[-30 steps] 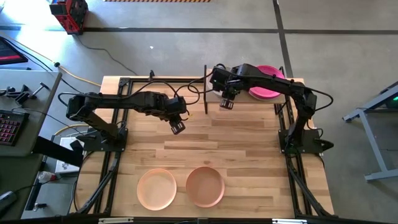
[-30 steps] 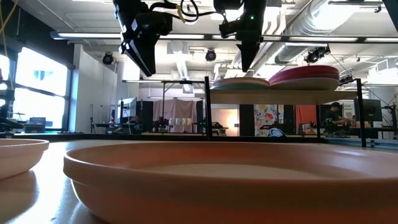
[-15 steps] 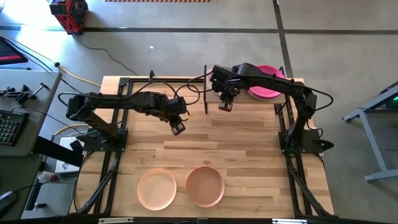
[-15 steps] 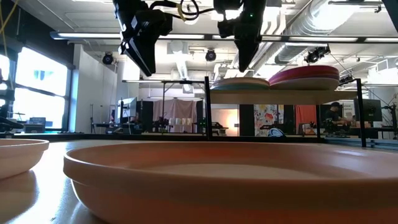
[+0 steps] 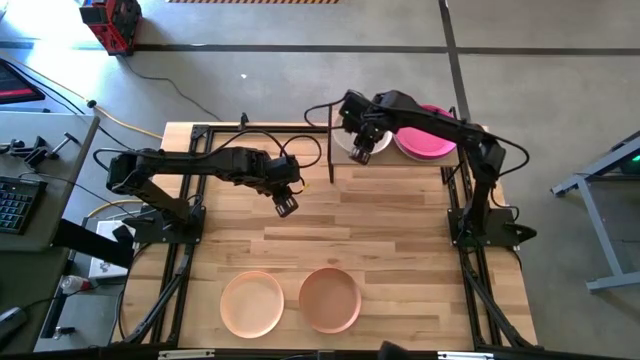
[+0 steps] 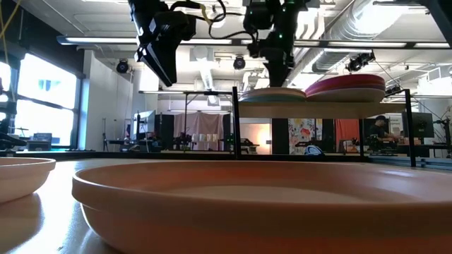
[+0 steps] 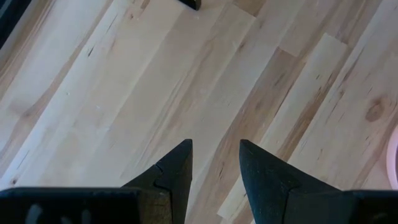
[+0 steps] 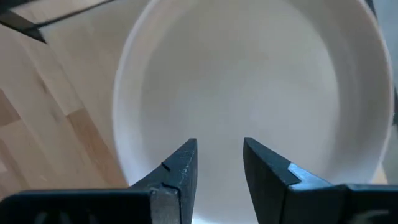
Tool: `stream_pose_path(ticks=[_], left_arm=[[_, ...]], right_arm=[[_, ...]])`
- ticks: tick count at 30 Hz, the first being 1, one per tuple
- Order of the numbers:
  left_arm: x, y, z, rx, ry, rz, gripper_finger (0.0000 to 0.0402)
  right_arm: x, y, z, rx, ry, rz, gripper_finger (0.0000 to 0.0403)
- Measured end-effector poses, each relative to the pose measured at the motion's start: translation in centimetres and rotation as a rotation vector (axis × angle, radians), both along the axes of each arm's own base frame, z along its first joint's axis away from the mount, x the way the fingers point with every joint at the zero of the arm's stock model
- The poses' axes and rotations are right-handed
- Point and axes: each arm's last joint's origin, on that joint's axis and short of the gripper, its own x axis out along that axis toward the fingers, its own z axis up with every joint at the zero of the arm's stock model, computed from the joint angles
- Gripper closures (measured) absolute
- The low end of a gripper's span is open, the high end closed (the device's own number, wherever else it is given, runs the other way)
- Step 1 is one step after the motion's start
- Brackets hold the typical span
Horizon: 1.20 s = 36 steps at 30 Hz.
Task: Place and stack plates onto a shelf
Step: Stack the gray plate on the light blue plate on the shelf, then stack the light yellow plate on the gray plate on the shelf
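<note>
The shelf [image 6: 311, 109] stands at the table's far right and carries two plate stacks. The left stack has a cream plate [image 8: 249, 74] [image 5: 347, 147] on top. The right stack is topped by a magenta plate [image 5: 428, 143] [image 6: 346, 86]. My right gripper [image 5: 362, 152] [image 8: 219, 155] hovers open, pointing down, just above the cream plate. A peach plate [image 5: 252, 303] and a terracotta plate [image 5: 330, 298] rest flat near the table's near edge. My left gripper [image 5: 286, 208] [image 7: 216, 155] hangs open over bare wood at mid-table.
A black shelf post [image 5: 331, 160] rises just left of my right gripper. The terracotta plate [image 6: 261, 204] fills the low view's foreground, with the peach plate [image 6: 21, 176] to its left. Bare tabletop [image 5: 400, 230] lies between the shelf and the two near plates.
My right gripper has moved from in front of the shelf toward the table's far edge and now hangs over the cream plate on the left stack. The left arm and all plates have kept still.
</note>
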Motion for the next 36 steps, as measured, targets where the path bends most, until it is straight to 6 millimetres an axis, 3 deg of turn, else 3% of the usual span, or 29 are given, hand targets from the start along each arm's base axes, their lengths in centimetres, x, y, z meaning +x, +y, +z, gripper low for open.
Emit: stream_pose_path(ticks=[9,16,25,36], left_arm=[[0.0,0.0,0.0,0.0,0.001,-0.001,0.0282],[0.0,0.0,0.0,0.0,0.001,-0.001,0.0282],[-0.1,-1.1,-0.2,-0.164,0.005,-0.046,0.0282],[-1.0,-6.4,-0.5,-0.205,0.109,-0.224,0.0282]], right_arm=[[0.7,-0.8,-1.7,0.016,0.046,-0.011,0.0297],[0.7,-1.0,-1.7,-0.022,0.046,-0.058,0.0297],[0.6,1.1,2.7,0.011,-0.048,-0.076,0.0297],[1.5,6.8,7.8,0.148,-0.22,-0.004,0.0297]])
